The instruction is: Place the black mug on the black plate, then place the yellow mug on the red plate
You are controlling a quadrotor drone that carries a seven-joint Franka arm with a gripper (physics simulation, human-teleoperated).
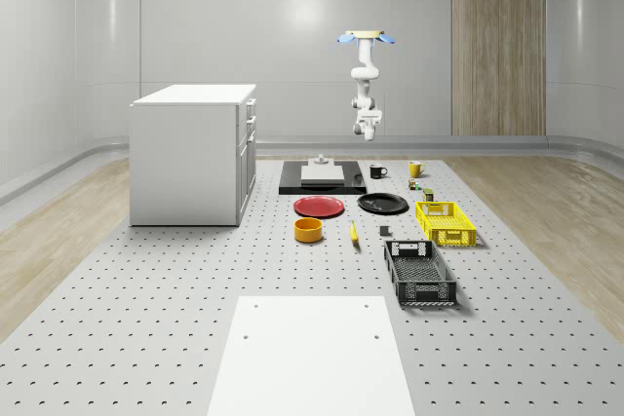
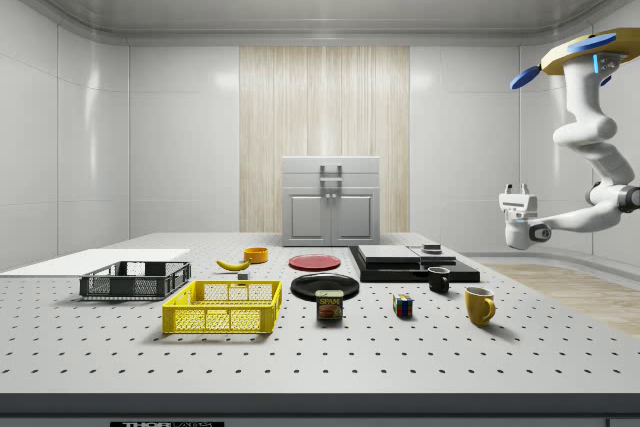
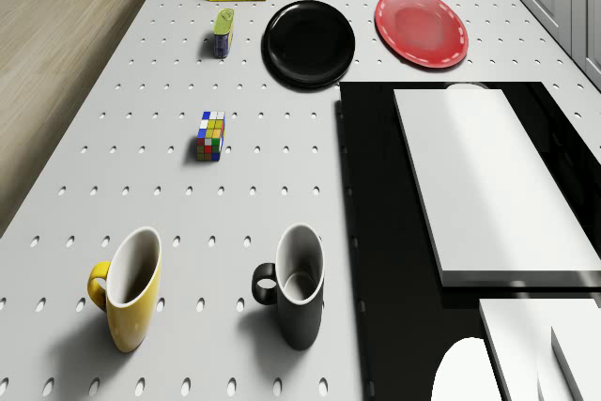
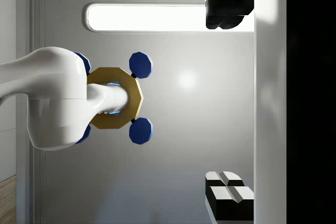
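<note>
The black mug [image 1: 377, 171] [image 3: 299, 288] and the yellow mug [image 1: 414, 170] [image 3: 130, 290] stand upright side by side on the table's far end. The black mug is next to a black slab. The black plate [image 1: 382, 204] [image 3: 309, 42] and the red plate [image 1: 319, 207] [image 3: 421, 27] lie bare, nearer the middle. The drone [image 1: 366, 37] hovers high above the far end, beyond the mugs. Its arm hangs down and curls, so the gripper [image 2: 516, 191] [image 4: 220, 100] points up at the drone, well above the mugs. The fingers [image 4: 226, 17] stand wide apart, open and holding nothing.
A white cabinet [image 1: 193, 153] stands at the whole-scene view's left. A black slab [image 1: 322, 182] carries a white block. A yellow basket [image 1: 446, 222], a black basket [image 1: 419, 272], an orange bowl [image 1: 309, 230], a banana [image 1: 353, 232], a Rubik's cube [image 3: 211, 135] and a can [image 3: 223, 33] lie about.
</note>
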